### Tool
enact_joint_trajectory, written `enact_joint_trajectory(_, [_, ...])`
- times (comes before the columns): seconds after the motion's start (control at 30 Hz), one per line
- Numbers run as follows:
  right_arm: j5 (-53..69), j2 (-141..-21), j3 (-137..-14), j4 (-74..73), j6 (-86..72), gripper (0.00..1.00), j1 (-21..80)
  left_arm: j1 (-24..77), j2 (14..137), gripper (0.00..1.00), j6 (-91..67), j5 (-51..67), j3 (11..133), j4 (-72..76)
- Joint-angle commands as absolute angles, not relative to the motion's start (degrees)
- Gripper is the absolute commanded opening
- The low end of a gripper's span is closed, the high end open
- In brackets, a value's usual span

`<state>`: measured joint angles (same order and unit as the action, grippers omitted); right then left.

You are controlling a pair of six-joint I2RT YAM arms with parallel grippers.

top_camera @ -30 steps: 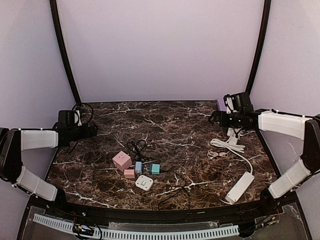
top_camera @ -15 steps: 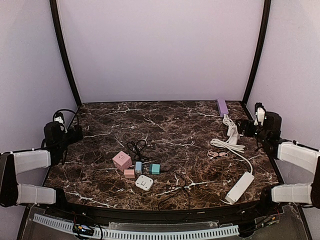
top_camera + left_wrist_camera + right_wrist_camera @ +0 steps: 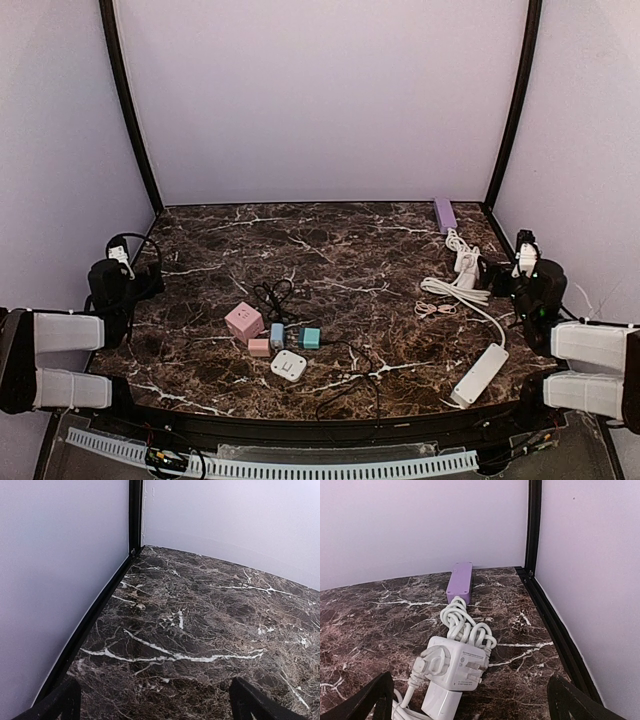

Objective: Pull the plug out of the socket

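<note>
The pink cube socket [image 3: 243, 321] sits on the marble table left of centre, seen only in the top view. A black cable [image 3: 272, 296] coils just behind it. A light blue plug block [image 3: 277, 335] and a teal one [image 3: 311, 338] lie close to its right. I cannot tell which plug sits in the socket. My left gripper [image 3: 143, 272] is open and empty at the far left edge; its wrist view [image 3: 155, 702] shows only bare marble. My right gripper [image 3: 493, 277] is open and empty at the right edge, over a white adapter [image 3: 452, 669].
A small flat pink block [image 3: 259, 347] and a white square adapter [image 3: 288, 365] lie in front of the socket. A long white power strip [image 3: 480, 373] with its cord lies near right. A purple block [image 3: 459, 581] sits at the back right corner. Black frame posts line both sides.
Both arms have drawn back toward the near side edges. The left gripper has moved down and left, the right gripper right and nearer. Nothing on the table has moved.
</note>
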<state>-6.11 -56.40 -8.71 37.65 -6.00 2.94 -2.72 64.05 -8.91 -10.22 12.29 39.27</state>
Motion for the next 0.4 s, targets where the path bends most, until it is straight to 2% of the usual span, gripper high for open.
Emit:
enact_joint_trajectory(0.0, [-5.88,-57.72,-9.23,42.49,-5.27,0.99,2.66,-2.56,63.61,0.99,-7.97,-11.26,11.60,41.69])
enact_joint_trajectory(0.37, [-6.55,-57.14,-9.08,41.99,-5.63,0.99,2.71,-2.58,62.54,0.99,-8.11,-11.51,10.64,42.64])
